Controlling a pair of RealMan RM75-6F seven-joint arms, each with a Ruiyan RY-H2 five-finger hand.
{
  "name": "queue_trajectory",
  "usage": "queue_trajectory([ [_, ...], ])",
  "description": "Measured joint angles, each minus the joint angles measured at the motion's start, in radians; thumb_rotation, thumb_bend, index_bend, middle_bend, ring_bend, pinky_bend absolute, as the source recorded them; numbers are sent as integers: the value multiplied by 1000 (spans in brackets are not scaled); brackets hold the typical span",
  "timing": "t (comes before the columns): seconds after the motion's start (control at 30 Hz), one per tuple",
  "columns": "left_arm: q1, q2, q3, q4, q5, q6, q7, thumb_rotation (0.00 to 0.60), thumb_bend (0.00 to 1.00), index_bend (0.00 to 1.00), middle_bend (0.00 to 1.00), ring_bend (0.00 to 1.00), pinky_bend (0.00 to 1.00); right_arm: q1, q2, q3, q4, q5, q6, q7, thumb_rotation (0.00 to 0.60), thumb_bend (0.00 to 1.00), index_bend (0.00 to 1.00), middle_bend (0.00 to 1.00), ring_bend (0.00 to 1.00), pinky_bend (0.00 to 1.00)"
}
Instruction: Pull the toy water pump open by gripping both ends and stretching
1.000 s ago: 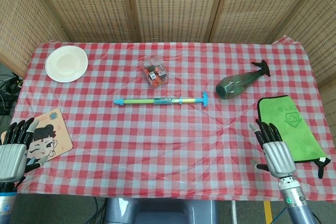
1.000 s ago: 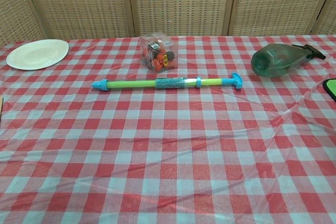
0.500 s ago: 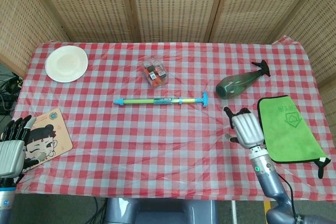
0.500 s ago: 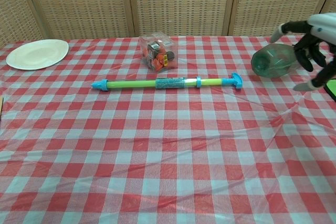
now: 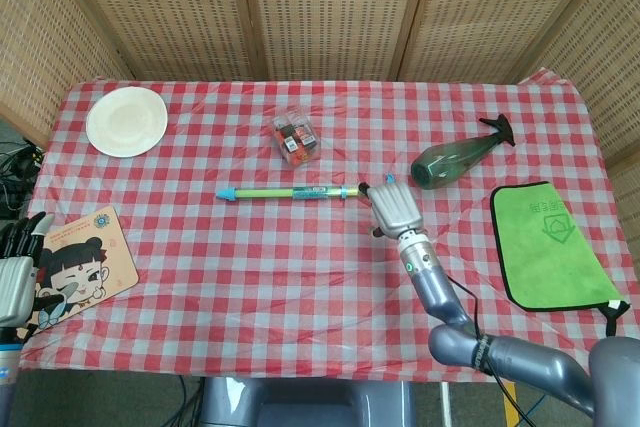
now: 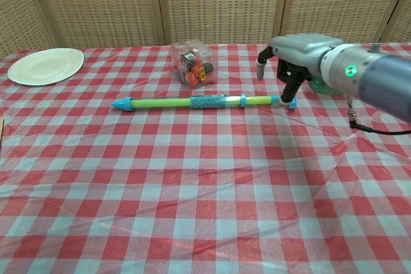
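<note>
Under right hand [image 5: 394, 207]: pump's handle [image 6: 287, 102], half-hidden

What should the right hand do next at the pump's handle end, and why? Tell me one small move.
Probably lower the right hand and close its fingers around the T-handle of the toy water pump. The hand hovers over that end with fingers spread, gripping nothing, while the left hand waits at the table's near edge, far from the nozzle end.
</note>
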Motion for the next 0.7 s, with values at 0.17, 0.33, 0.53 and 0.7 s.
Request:
queue_trajectory([
  [0.17, -4, 0, -1, 4, -6, -7, -6, 600, 122, 0, 0, 0, 0, 82, -62, 16, 120, 75, -47, -25, 600, 415, 400, 1000, 1000, 778],
  [0.33, -8, -1, -1, 9, -14, -18, -6, 600, 122, 0, 0, 0, 0, 120, -90, 20, 203, 116, -74, -26, 600, 422, 415, 1000, 1000, 778],
  [0.53, -12, -2, -1, 12, -18, -22, -5, 600, 122, 0, 0, 0, 0, 159, -114, 19, 291, 156, -97, -12, 600, 423, 434, 1000, 1000, 778],
  [0.7, -13, -3, -5, 16, -29, -25, -5, 600, 122, 0, 0, 0, 0, 180, -136, 12, 359, 177, -114, 10, 600, 446, 458, 1000, 1000, 778],
])
